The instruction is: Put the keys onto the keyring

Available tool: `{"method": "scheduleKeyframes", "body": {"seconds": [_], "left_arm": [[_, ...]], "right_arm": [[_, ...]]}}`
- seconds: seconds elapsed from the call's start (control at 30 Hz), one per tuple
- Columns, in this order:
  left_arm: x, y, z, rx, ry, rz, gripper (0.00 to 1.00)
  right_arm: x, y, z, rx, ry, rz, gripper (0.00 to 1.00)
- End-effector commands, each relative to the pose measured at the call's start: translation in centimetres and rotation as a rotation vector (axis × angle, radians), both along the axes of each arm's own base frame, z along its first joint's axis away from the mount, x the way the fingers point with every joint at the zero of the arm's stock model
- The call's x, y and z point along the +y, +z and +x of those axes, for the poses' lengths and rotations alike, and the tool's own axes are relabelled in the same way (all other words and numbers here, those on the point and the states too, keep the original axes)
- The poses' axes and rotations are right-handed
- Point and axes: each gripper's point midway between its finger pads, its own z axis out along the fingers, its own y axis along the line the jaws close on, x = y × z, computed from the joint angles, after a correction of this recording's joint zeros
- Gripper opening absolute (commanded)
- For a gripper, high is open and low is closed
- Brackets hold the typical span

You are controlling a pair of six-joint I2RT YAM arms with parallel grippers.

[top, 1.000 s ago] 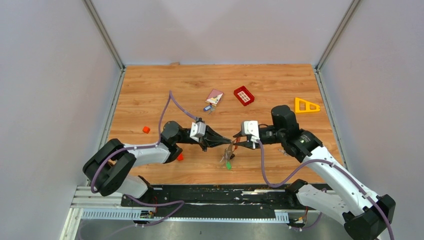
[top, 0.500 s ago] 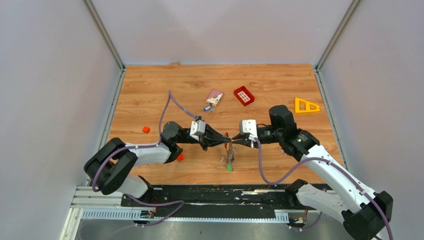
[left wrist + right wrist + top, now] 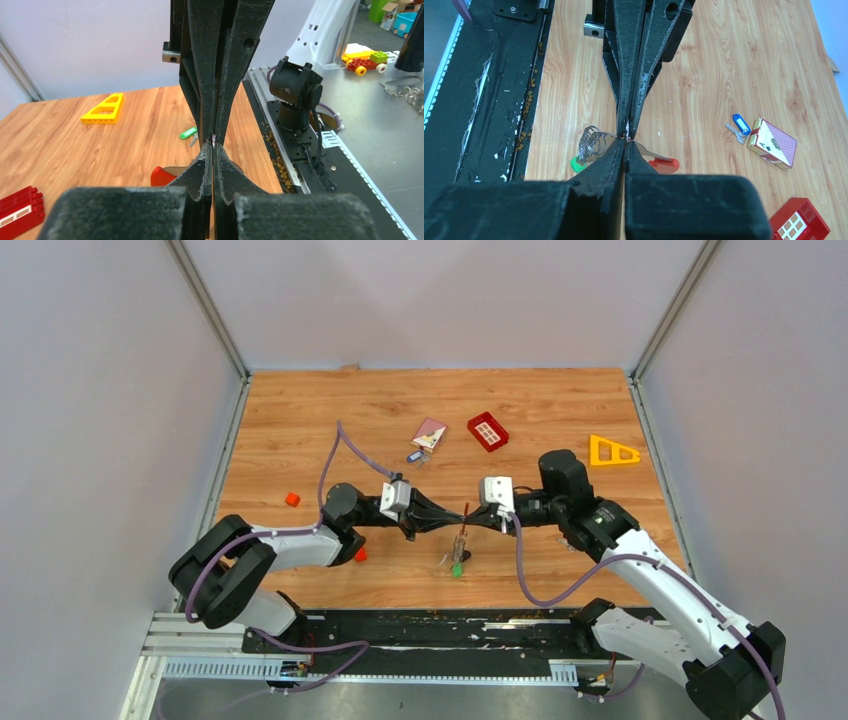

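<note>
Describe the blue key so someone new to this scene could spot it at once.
On the wooden table, look to the far middle, where a playing-card box lies left of the red gridded tray. The blue key lies just at the box's near side, towards the arms. Its blue plastic head sets it apart; the green key is much nearer the arms.

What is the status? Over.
Left gripper, right gripper both shut on keyring, tip to tip. Green key at its ring. Blue key apart, by card box. No obstacle seen.
</note>
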Motion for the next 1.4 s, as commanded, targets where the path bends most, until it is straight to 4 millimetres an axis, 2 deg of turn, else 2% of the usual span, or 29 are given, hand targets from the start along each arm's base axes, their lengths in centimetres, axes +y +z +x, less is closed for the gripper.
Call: {"method": "scheduleKeyframes", "body": {"seconds": [0.0, 0.07, 0.2, 0.27, 0.47, 0.67, 0.9, 1.37], "left_arm": [[-0.1, -0.2, 0.0, -0.043, 0.002, 0.005, 0.0], [-0.1, -0.4, 0.2, -0.063, 0.011, 0.022, 0.03], [-0.2, -0.7, 1.2, -0.144, 0.049, 0.095, 0.27], [-0.1, -1.8, 2.0, -0.176, 0.071, 0.182, 0.38], [0.1, -2.3, 3.4, -0.329, 0.092, 0.304, 0.51], [0.0, -2.7, 4.0, -0.369, 0.084, 0.353, 0.5], [-0.8, -3.5, 3.8, -0.328, 0.067, 0.357, 0.44], [-1.8, -2.6, 4.2, -0.261, 0.082, 0.305, 0.38]], "right_arm": [[0.1, 1.5, 1.0, -0.073, -0.022, 0.025, 0.0], [-0.2, 1.4, 1.4, -0.084, -0.042, -0.001, 0.0], [-1.1, 0.6, 2.1, -0.092, -0.094, -0.079, 0.0], [-1.4, 0.3, 2.4, -0.112, -0.122, -0.129, 0.0], [-1.7, -0.3, 3.5, -0.152, -0.202, -0.235, 0.0], [-1.6, -0.7, 4.2, -0.154, -0.267, -0.291, 0.0], [-1.1, -1.1, 4.7, -0.135, -0.294, -0.312, 0.0], [-0.4, -1.7, 4.2, -0.096, -0.262, -0.311, 0.0]]}}
